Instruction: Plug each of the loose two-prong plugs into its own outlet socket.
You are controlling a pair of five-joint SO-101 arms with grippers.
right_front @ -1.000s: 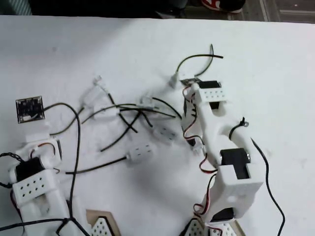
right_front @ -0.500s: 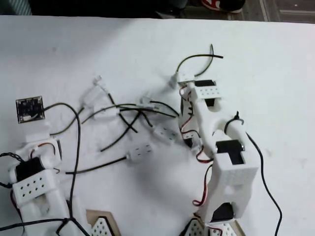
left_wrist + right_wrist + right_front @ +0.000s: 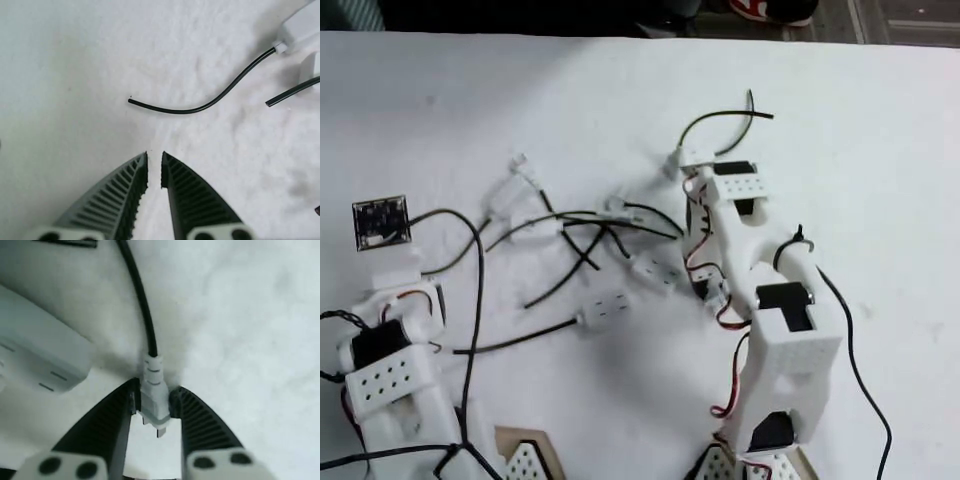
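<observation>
My right gripper [image 3: 154, 390] is shut on a white two-prong plug [image 3: 154, 401], whose black cord [image 3: 140, 300] runs away from the fingers. A white outlet socket [image 3: 42, 356] with slots lies close beside it. In the high view the right arm [image 3: 760, 290] stretches toward the table's middle, and its gripper [image 3: 692, 168] meets that plug [image 3: 674, 160]. Near the front left corner the left arm [image 3: 385, 370] is folded. My left gripper [image 3: 154, 162] is shut on nothing, low over bare table, just short of a loose black cord end [image 3: 190, 108].
Several white sockets [image 3: 610, 308] [image 3: 655, 270] [image 3: 535, 232] and another plug [image 3: 617, 207] lie tangled with black cords [image 3: 570, 265] at mid-table. A white socket body [image 3: 302, 22] sits beyond the left gripper. Open white table stretches along the far side.
The right arm has shifted slightly left and forward onto the plug at mid-table. The left arm and the tangle of sockets have stayed put.
</observation>
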